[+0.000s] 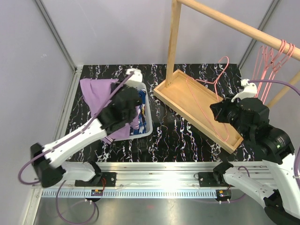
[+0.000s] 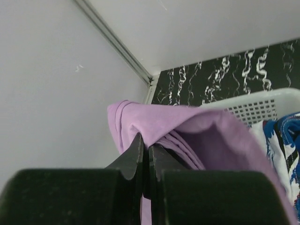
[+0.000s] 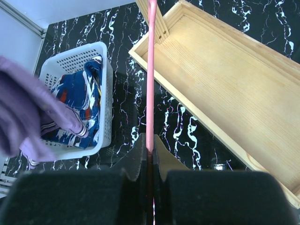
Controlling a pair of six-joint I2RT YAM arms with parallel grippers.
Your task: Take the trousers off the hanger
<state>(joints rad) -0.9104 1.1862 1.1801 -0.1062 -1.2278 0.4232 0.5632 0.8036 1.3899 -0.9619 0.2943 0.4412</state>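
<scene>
Separation apparently done: left gripper clamps lilac cloth trousers over white perforated plastic basket near black marbled table's left edge; right gripper pinches bare pink wire hanger. Next, likely: release trousers into basket.

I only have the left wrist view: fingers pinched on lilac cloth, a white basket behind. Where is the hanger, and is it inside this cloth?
Observer: No. The pink hanger is bare. The right gripper is shut on its wire, over by the wooden tray.
Operator: Good. Are the lilac trousers inside the basket?
Observer: Only partly. The lilac trousers drape across the left side of the basket and spill outside it. Your left gripper is holding one edge.
</scene>
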